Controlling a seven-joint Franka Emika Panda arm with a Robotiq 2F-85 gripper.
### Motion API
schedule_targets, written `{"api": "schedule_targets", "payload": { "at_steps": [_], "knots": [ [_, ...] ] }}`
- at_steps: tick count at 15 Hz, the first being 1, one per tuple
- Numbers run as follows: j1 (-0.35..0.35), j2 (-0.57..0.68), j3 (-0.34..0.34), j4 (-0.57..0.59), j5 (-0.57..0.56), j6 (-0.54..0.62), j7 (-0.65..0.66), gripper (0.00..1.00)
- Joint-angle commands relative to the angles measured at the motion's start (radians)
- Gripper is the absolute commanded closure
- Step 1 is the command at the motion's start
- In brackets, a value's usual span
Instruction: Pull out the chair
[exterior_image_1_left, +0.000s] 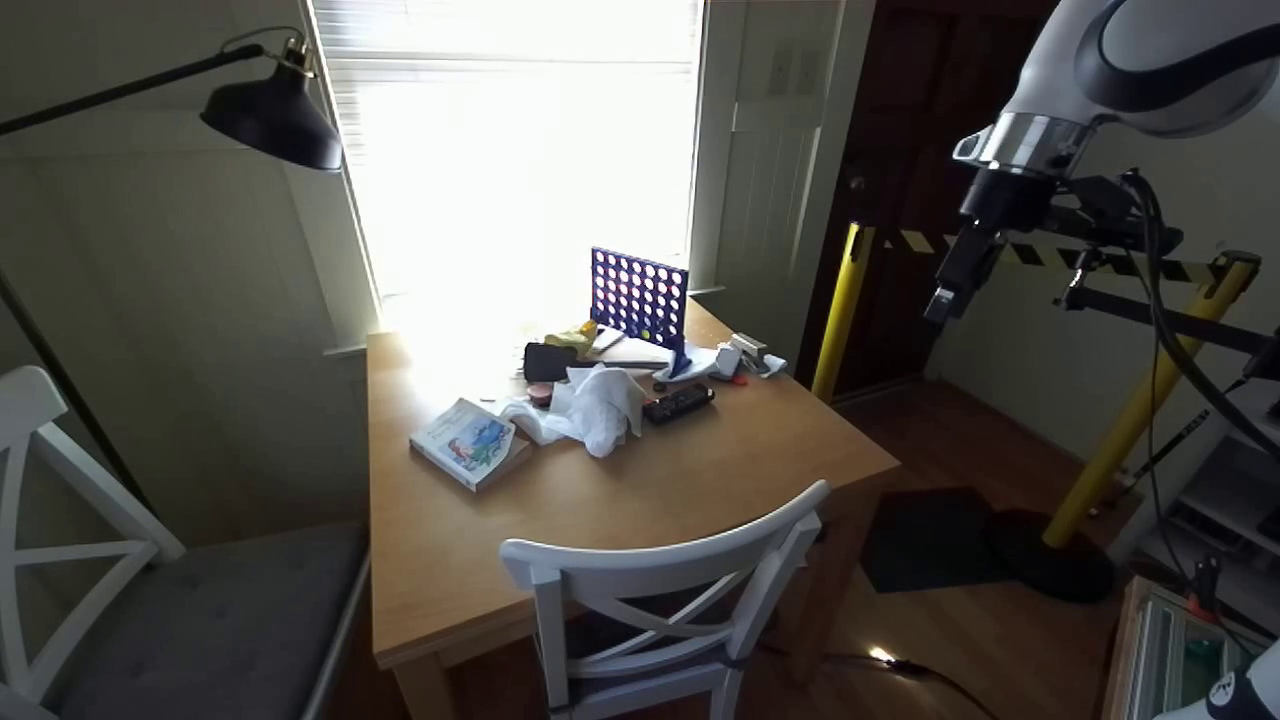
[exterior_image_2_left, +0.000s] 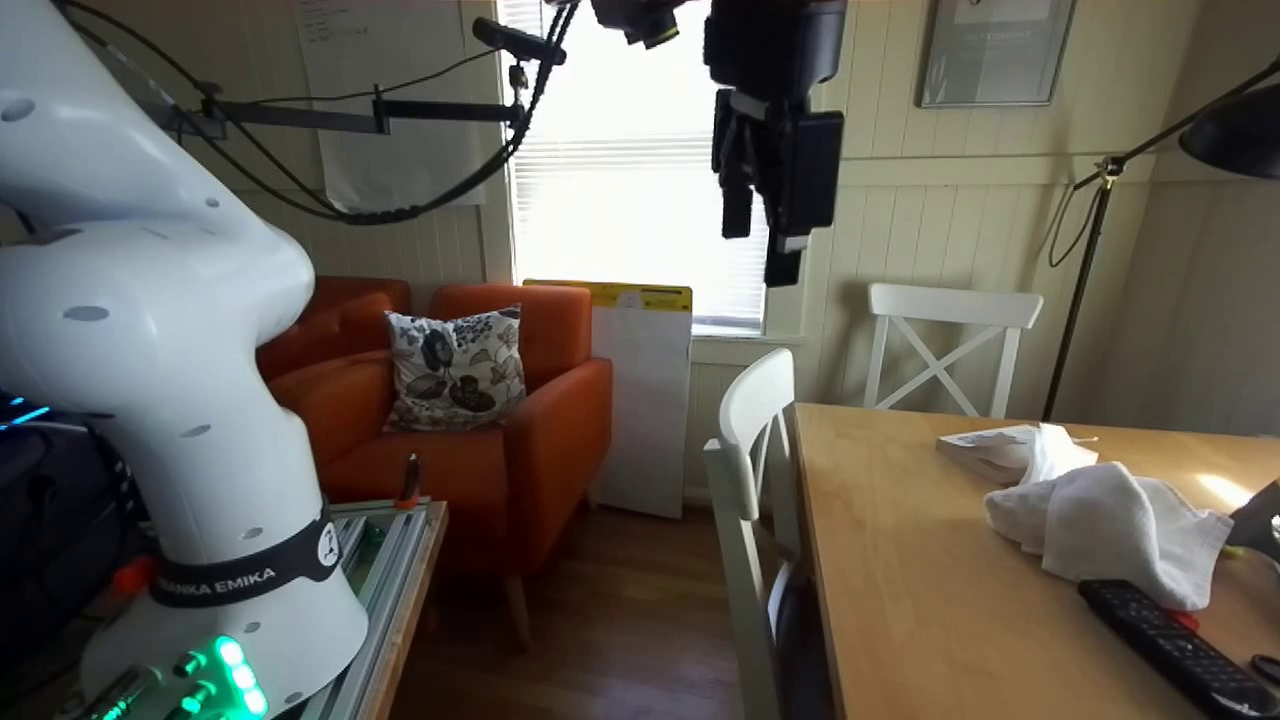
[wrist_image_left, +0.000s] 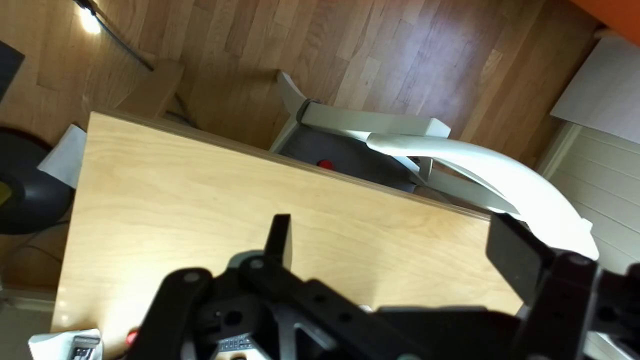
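The white wooden chair (exterior_image_1_left: 670, 565) stands upright at the near side of the wooden table (exterior_image_1_left: 690, 495), with its curved top rail and X brace facing the camera. Its back also shows at the table's edge in an exterior view (exterior_image_2_left: 757, 400). In the wrist view the top rail (wrist_image_left: 500, 172) curves at upper right, and part of the grey seat is hidden under the tabletop. My gripper (wrist_image_left: 390, 222) is open and empty, with bare tabletop between its fingers. In both exterior views the gripper (exterior_image_1_left: 940, 305) (exterior_image_2_left: 760, 250) hangs in the air, higher than the chair's back and apart from it.
A book (exterior_image_1_left: 470, 442), white cloth (exterior_image_1_left: 600, 410), remote (exterior_image_1_left: 680, 402) and blue game rack (exterior_image_1_left: 640, 295) are on the table. A grey-cushioned white seat (exterior_image_1_left: 220, 600) stands beside it. Yellow posts (exterior_image_1_left: 845, 310), an orange armchair (exterior_image_2_left: 555, 440) and a floor cable (exterior_image_1_left: 935, 675) are around.
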Motion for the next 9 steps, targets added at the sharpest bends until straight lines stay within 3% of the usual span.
{"api": "schedule_targets", "payload": {
  "at_steps": [1,6,9],
  "knots": [
    [-0.031,0.005,0.025,0.003,0.013,-0.005,-0.012,0.0],
    [-0.031,0.005,0.025,0.003,0.013,-0.005,-0.012,0.0],
    [0.008,-0.034,0.078,-0.032,-0.034,-0.003,-0.11,0.0]
  ]
}}
